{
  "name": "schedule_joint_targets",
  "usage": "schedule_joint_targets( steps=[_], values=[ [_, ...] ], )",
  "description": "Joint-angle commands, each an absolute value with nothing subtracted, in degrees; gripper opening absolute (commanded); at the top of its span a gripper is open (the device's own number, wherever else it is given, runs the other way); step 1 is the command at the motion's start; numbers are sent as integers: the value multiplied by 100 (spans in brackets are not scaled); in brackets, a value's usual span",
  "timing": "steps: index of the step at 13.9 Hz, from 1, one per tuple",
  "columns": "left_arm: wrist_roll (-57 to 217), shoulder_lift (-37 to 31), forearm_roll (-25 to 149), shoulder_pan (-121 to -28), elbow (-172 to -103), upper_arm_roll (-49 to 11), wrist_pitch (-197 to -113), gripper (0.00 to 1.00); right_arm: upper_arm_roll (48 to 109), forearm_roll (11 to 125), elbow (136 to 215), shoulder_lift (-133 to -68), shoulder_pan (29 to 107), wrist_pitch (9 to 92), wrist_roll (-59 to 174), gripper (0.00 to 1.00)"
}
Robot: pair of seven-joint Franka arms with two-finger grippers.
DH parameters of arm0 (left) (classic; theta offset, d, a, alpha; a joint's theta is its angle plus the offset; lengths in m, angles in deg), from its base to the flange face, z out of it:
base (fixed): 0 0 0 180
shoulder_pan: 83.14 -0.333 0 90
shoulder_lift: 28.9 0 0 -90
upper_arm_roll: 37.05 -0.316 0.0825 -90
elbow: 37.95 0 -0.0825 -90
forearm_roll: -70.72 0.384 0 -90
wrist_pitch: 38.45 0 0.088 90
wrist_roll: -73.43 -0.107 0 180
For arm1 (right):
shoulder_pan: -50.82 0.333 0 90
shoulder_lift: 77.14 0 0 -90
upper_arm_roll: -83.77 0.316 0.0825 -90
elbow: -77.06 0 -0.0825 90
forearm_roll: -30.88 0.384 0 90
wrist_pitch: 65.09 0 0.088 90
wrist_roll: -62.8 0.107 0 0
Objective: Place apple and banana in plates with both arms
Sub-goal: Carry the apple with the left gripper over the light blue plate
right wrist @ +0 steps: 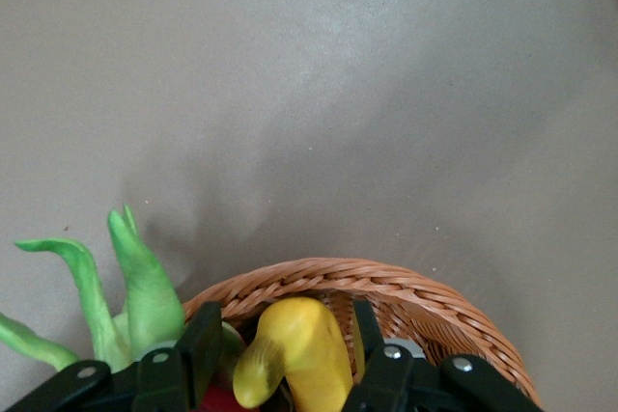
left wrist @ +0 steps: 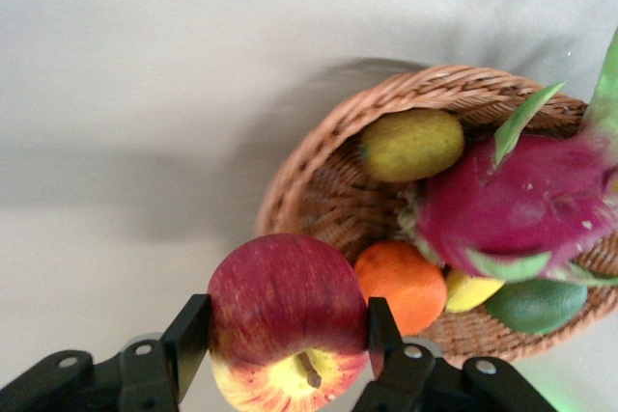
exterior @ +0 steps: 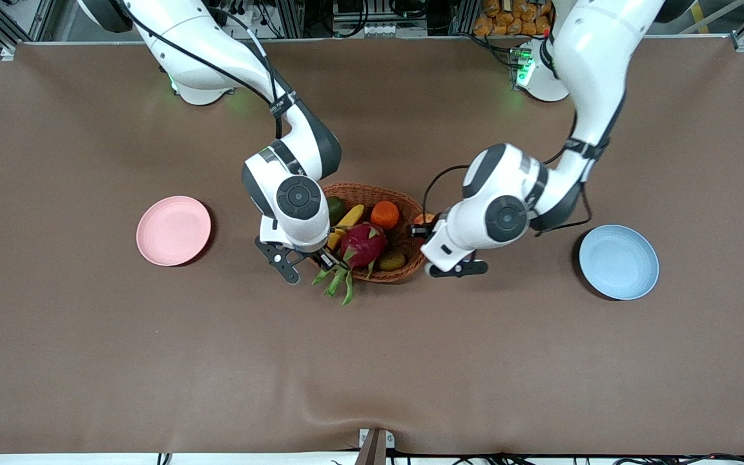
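Apple (left wrist: 282, 311) was pinched in the left gripper (left wrist: 288, 340) at the wicker basket's (exterior: 372, 192) rim toward the left arm's end. Banana (right wrist: 294, 354) lay between the right gripper's open fingers inside the basket, its lower part cut off. Basket also held one dragon fruit (exterior: 363, 244), one orange (exterior: 385, 214). Two plates, pink (exterior: 173, 230) and blue (exterior: 619, 261), lay bare.

Brown surface (exterior: 372, 361), wicker basket (exterior: 411, 210) at centre, pink plate (exterior: 173, 230) toward right arm's end, blue plate (exterior: 619, 261) toward left arm's end.
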State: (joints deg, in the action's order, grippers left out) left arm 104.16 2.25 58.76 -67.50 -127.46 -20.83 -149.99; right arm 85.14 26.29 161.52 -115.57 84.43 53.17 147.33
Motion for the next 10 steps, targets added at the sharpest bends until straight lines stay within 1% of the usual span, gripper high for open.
schedule_joint_targets(
  steps=[1,3,4,7,8,10],
  values=[
    [10236,-148,5912,-7240,-12892,-2009,-14673,14,8482,2604,16029,-11669,8545,5321,14762,62],
    [9736,-227,5912,-7556,-12892,-2017,-14507,15,8482,2604,16029,-11669,8553,5330,14762,61],
    [9368,-227,5912,-7775,-12918,-2017,-14375,17,8474,2604,16029,-11678,8553,5330,14770,60],
    [8321,-227,5973,-8409,-12979,-2026,-14049,18,8474,2604,16029,-11704,8606,5321,14762,56],
    [8266,-227,5999,-8497,-12997,-2078,-13927,22,8474,2596,16029,-11704,8606,5321,14762,54],
    [8239,-192,6288,-8892,-13032,-2070,-13847,21,8474,2596,16029,-11731,8615,5330,14762,53]
  ],
)
